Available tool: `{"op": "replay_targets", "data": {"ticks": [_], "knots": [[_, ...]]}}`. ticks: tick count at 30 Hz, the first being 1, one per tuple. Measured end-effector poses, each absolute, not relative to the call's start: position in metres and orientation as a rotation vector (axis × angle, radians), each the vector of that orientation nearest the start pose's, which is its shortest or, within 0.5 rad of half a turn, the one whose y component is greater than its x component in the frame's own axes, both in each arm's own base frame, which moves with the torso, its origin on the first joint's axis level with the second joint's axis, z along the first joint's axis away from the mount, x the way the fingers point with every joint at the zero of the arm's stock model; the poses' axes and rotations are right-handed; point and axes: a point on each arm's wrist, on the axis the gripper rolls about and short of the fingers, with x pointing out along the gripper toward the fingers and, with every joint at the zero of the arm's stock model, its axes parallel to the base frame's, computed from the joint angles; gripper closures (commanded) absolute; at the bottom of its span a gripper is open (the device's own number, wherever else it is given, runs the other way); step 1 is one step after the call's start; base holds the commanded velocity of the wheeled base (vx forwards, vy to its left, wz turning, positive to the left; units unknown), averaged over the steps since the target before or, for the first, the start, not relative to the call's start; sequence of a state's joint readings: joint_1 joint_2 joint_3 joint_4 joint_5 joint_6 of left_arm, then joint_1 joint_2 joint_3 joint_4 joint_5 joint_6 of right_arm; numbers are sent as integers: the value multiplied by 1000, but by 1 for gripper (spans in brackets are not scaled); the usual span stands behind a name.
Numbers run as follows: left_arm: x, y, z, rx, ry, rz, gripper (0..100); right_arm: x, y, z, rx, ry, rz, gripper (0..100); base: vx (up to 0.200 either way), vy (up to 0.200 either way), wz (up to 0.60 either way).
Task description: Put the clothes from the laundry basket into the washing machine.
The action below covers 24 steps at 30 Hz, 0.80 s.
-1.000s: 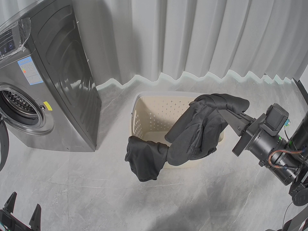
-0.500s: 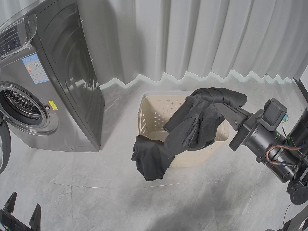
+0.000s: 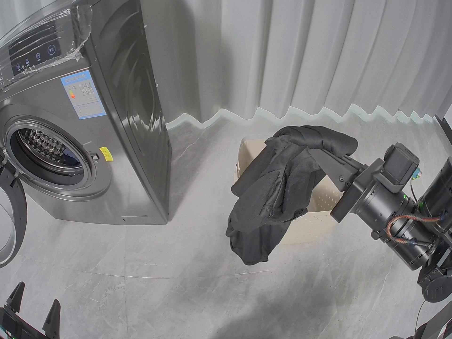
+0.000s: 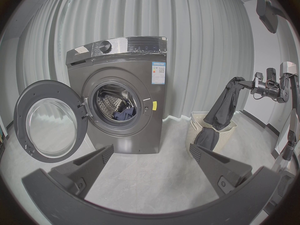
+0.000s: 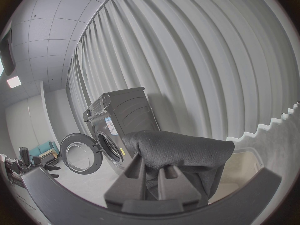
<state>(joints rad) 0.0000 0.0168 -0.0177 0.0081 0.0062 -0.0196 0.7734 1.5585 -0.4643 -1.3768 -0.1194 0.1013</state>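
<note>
**Garment aloft as the view swung toward the washer**

Across the last second the whole head view shifted, so the camera had turned. The washing machine (image 3: 117, 118) sat larger at the left of the frame. The right gripper (image 3: 329, 158), centre right, stayed pinched on the dark garment (image 3: 278, 184). Its trailing end, earlier thrown out to the lower left of the laundry basket (image 3: 320, 213), now hung straighter before the basket's near wall. Whether it had cleared the rim could not be told. The left gripper (image 3: 36, 302), in the lower left corner, stayed spread and empty. The carry to the drum looked begun, with the door (image 4: 47, 122) open and a blue item (image 4: 125, 113) already inside.
</note>
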Motion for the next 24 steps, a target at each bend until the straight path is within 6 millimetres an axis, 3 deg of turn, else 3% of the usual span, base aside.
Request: {"op": "replay_targets", "data": {"ticks": [24], "knots": [[-23, 0, 80, -5, 7, -1, 0, 167, 173, 199, 214, -198, 710, 100, 0, 200, 0]]}}
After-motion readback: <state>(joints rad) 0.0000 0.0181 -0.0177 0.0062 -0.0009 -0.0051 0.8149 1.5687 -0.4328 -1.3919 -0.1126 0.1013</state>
